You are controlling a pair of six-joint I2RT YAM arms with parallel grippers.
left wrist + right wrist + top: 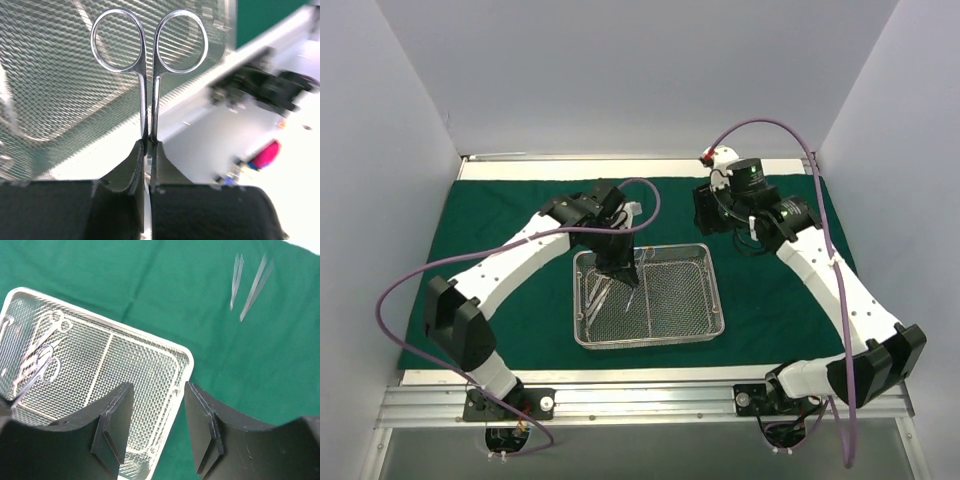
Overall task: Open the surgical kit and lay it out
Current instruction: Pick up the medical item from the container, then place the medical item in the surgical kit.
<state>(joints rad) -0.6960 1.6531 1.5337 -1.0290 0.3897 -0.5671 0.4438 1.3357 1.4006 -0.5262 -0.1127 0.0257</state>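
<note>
The dark green cloth (510, 215) lies spread flat with the silver wire-mesh tray (716, 292) on its middle. My left gripper (623, 268) hangs over the tray's left half, shut on a pair of steel scissors (149, 60) by the shanks, ring handles pointing away from the fingers (131, 165). More scissors (42, 352) lie in the tray's left compartment (189, 359). Two tweezers (249, 286) rest on the cloth beyond the tray. My right gripper (158, 387) hovers open above the tray's corner, nothing between its fingers; from above it sits behind the tray (713, 215).
White walls close in the table on three sides. A metal rail (640, 400) with the arm bases runs along the near edge. Purple cables (770, 125) loop above both arms. Bare green cloth lies left and right of the tray.
</note>
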